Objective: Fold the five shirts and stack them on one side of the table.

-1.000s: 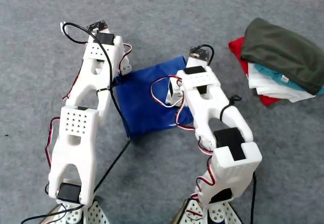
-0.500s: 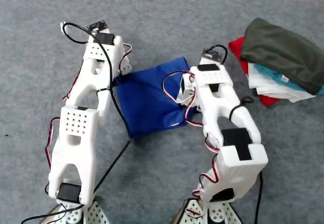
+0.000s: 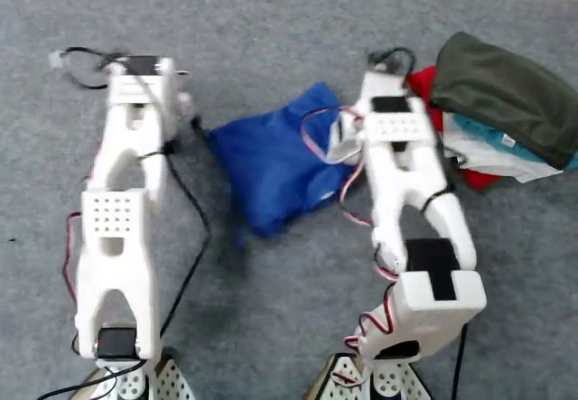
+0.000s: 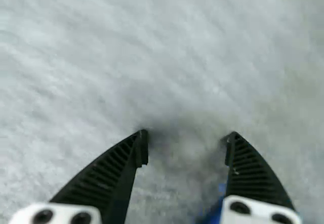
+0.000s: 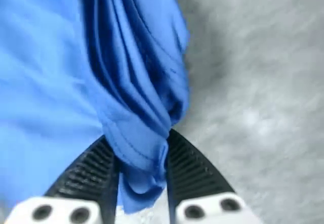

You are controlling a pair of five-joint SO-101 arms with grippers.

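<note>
I can read no text, number or sign anywhere from my station. The only label I spot is a small pale tag (image 3: 508, 140) on the teal shirt (image 3: 480, 133) in the stack, and it is too small for me to make out.

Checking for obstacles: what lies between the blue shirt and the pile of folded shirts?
In the high view the white right arm, its pincer shut on the crumpled blue cloth shirt, spans the gap to the pile of folded shirts.
</note>
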